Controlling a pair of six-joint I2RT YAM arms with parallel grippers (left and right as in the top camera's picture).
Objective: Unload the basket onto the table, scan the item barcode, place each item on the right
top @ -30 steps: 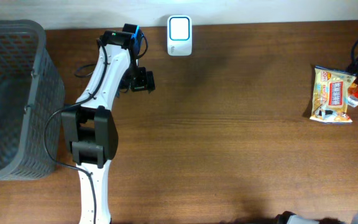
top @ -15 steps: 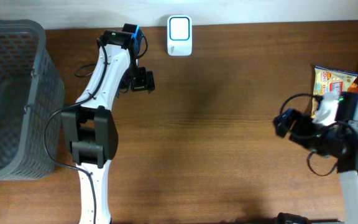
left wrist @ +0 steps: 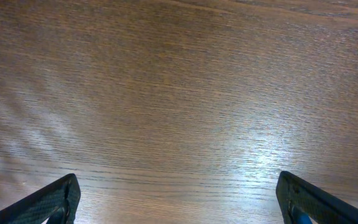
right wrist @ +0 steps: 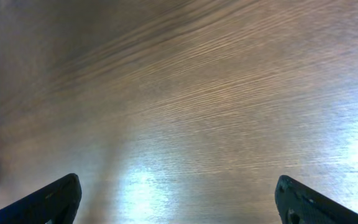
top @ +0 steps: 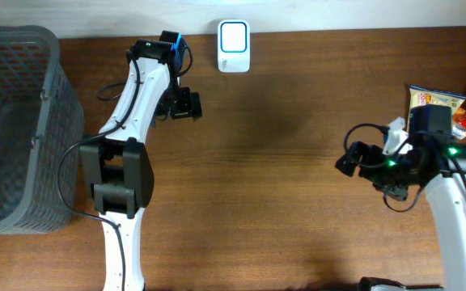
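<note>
Left fingers [left wrist: 51, 202] and right fingers [right wrist: 51, 202] spread, empty; we'd have the right pinch the bag [top: 437, 96] at the bench's [top: 298, 202] right edge, barcode uncovered.

The left arm [top: 128, 105] rises from the near side, folds at a black elbow and stretches toward the far edge. Its wrist bends back, so the left pincer [top: 188, 106] points down (only two dark fingertips [left wrist: 55, 199] show, at the lower corners of its own camera), jaws wide apart. The right arm [top: 451, 210] comes up from the near right and turns left at the wrist. The right pincer [top: 353, 158] reaches leftward, jaws likewise spread wide.
</note>
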